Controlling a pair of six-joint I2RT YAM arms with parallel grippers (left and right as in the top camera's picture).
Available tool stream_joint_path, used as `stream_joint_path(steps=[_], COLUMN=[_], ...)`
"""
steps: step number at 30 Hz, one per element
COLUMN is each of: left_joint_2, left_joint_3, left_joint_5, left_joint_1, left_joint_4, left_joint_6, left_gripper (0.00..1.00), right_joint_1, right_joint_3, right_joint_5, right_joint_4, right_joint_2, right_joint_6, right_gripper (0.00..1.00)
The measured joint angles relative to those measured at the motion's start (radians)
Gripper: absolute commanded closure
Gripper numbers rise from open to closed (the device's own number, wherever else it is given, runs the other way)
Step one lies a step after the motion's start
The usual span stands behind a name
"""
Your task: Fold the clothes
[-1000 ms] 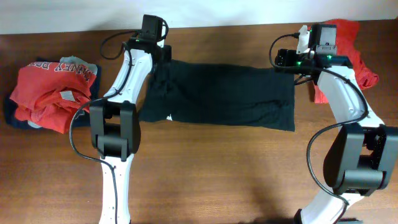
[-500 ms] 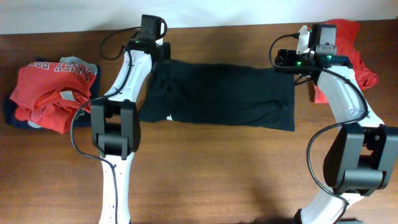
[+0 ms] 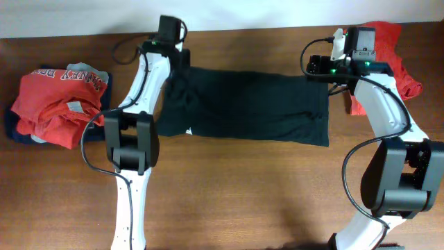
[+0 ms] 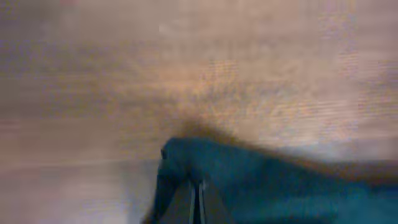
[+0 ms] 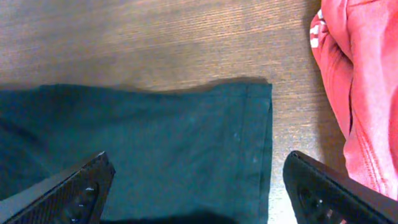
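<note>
Black short-sleeved cotton T-shirt (image 3: 243, 104) lies spread flat across the far half of the brown wooden table (image 3: 243, 194), long side running left to right, a small white tag (image 3: 189, 130) showing near its near left edge. Its left end is rumpled, and the left claw (image 4: 198, 190) sits right over the shirt's far left corner. The two fingers are pressed together with only a thin seam between them, dark cloth bunched around their tips. The blurred wrist view does not show whether any cloth is pinched. The left arm reaches straight from the near edge to that corner, elbow low and wrist bent down.

The right claw (image 5: 198, 160) hovers above the shirt's far right corner, its jaws spread wide and holding nothing, with the hem lying flat between the fingertips. The right arm bows outward, forearm angled in toward the shirt.

A crumpled red T-shirt (image 5: 360, 93) lies just beside that corner. Well off to the left sits a heap of red, grey and navy shirts (image 3: 55, 104).
</note>
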Motion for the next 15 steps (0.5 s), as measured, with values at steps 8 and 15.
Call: stream_joint_path(steps=[8, 15], left_joint_2=[0.0, 0.0], left_joint_3=[0.285, 0.336], left_joint_5=[-0.029, -0.024], left_joint_1=[0.0, -0.005], left_joint_4=[-0.33, -0.573], left_joint_6=[0.0, 0.0], left_gripper=[0.99, 1.0], right_joint_1=[0.0, 0.0], right_joint_3=[0.0, 0.0], right_joint_5=[0.0, -0.015], right_joint_4=[-0.013, -0.016], right_joint_2=[0.0, 0.03], right_joint_6=[0.0, 0.0], right_gripper=[0.09, 0.09])
